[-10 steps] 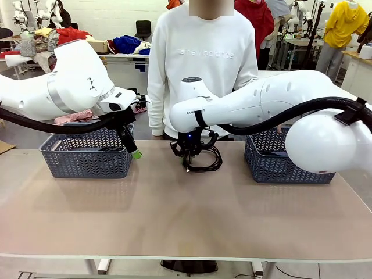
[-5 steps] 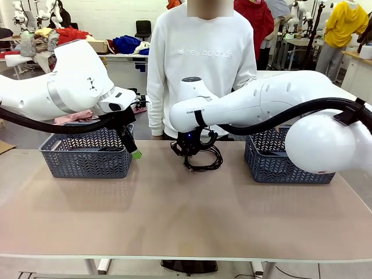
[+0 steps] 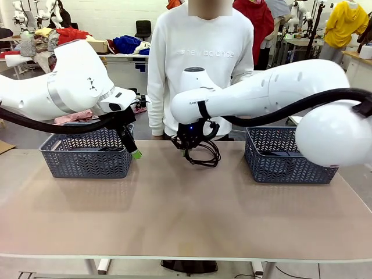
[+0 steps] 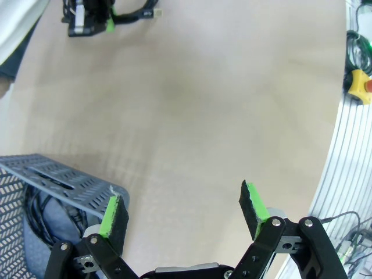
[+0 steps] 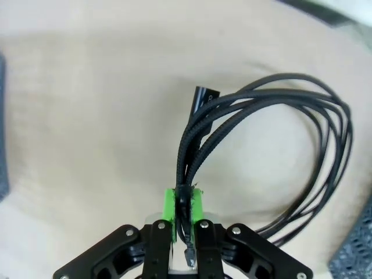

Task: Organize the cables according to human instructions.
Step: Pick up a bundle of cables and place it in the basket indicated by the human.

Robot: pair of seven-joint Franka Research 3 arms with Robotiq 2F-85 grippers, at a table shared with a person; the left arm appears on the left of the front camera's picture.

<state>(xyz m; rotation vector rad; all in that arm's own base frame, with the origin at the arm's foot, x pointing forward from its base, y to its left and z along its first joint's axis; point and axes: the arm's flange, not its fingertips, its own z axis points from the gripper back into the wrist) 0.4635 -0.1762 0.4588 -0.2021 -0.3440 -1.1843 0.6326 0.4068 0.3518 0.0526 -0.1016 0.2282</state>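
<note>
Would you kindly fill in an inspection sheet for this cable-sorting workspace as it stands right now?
Surface: tan table, bare between the two baskets.
Job's things: one coiled black cable hangs from the right gripper, lifted off the table; another cable lies in the left basket. The right basket has contents I cannot make out.
Clutter: nothing seen.
Grippers: right gripper shut on the coiled black cable; left gripper open and empty, by the left basket's corner.
Cables: black hoses run along both arms.
Surroundings: a person in a white sweatshirt stands at the far side; clothes piled on tables behind.
</note>
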